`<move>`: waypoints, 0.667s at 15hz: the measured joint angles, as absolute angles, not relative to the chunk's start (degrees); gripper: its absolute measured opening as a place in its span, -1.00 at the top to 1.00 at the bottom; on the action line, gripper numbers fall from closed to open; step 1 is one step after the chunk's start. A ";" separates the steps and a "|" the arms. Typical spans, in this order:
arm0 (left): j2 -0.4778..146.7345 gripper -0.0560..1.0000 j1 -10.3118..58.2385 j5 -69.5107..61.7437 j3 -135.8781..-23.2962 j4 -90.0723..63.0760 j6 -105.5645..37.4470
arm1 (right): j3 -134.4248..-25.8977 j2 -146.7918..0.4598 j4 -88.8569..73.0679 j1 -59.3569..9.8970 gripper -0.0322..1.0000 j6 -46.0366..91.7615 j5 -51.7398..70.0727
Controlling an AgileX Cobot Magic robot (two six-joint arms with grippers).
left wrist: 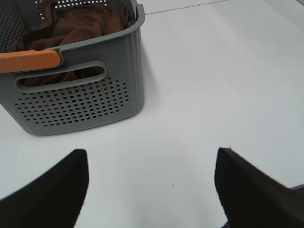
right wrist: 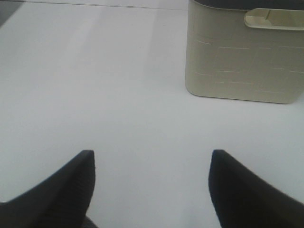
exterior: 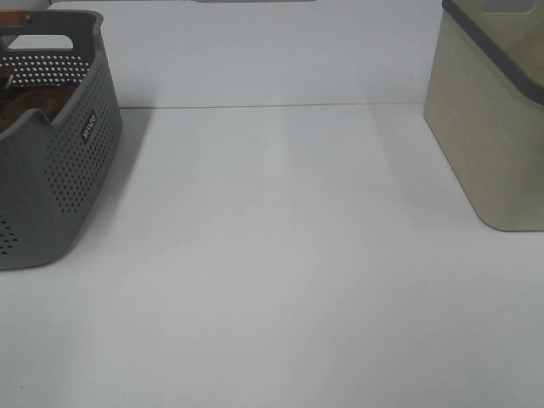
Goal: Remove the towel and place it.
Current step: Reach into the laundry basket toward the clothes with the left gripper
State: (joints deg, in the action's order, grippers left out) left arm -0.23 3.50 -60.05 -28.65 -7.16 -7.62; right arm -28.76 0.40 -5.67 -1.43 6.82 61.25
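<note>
The dark brown towel (left wrist: 76, 26) lies bunched inside the grey perforated basket (left wrist: 80, 102). In the exterior high view the basket (exterior: 59, 170) stands at the far left and a bit of the towel (exterior: 30, 106) shows over its rim. My left gripper (left wrist: 152, 190) is open and empty above the white table, short of the basket. My right gripper (right wrist: 152, 185) is open and empty above the table, facing the beige bin (right wrist: 242, 57). Neither gripper shows in the exterior high view.
A beige bin with a dark grey rim (exterior: 493, 127) stands at the right of the white table (exterior: 280, 255). An orange strip (left wrist: 28, 61) sits on the grey basket's rim above its handle slot. A white wall runs along the back.
</note>
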 joint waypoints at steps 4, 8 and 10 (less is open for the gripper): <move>-0.23 -0.45 3.50 -60.05 -28.65 -7.16 -7.62 | -28.76 0.40 -5.67 -1.43 -0.32 6.82 61.25; -0.23 -0.45 3.50 -60.05 -28.65 -7.16 -7.62 | -28.76 0.40 -5.67 -1.43 -0.32 6.82 61.25; -0.23 -0.45 3.50 -60.05 -28.65 -7.16 -7.62 | -28.76 0.40 -5.67 -1.43 -0.32 6.82 61.25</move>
